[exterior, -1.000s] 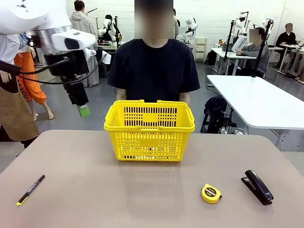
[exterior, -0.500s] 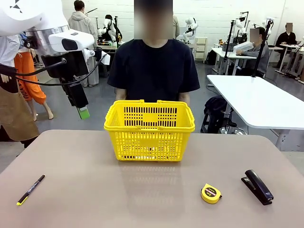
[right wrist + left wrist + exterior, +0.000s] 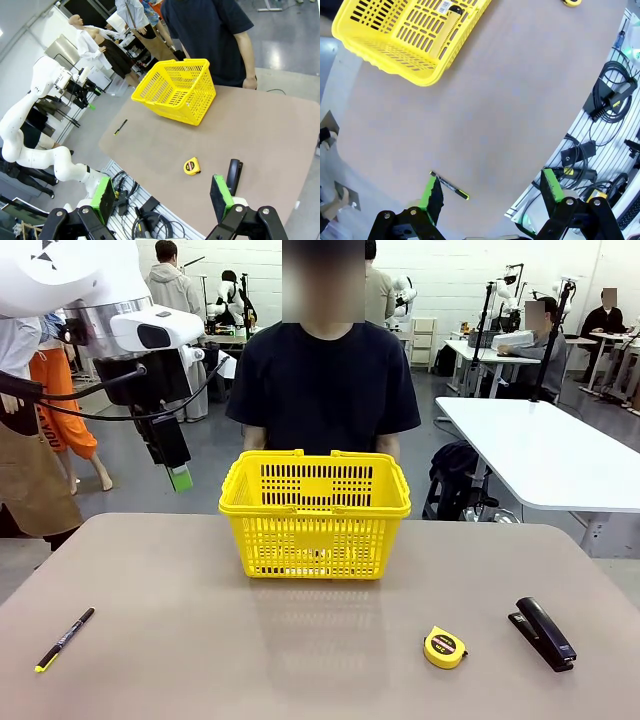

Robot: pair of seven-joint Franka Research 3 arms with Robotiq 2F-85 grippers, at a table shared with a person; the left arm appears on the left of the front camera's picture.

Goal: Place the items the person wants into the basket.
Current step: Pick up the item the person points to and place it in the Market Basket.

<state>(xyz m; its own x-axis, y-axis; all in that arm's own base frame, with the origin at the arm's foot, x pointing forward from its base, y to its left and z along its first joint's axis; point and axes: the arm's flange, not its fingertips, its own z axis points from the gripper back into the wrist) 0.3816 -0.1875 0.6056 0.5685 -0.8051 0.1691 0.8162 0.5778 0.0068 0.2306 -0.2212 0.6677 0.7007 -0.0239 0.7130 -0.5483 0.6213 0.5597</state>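
Pen (image 3: 64, 638), thin, black with yellow ends: front view, flat near the left front corner of the surface (image 3: 200, 660), well apart from the yellow basket (image 3: 315, 515); left fingers (image 3: 178, 477) hang high above. Left wrist view: those fingers spread, nothing between, pen (image 3: 449, 185) beneath them. Right wrist view: right fingers (image 3: 221, 195) spread, empty. Probably light, stiff, smooth, apt to roll; best pinched mid-barrel, across its width.

I count one yellow basket (image 3: 315, 515) at 12 o'clock on my table (image 3: 300, 670). There is one pen (image 3: 64, 639) at 8 o'clock, one yellow tape measure (image 3: 444, 648) at 5 o'clock and one black stapler (image 3: 542, 633) at 4 o'clock. One person (image 3: 325, 390) stands behind the basket.
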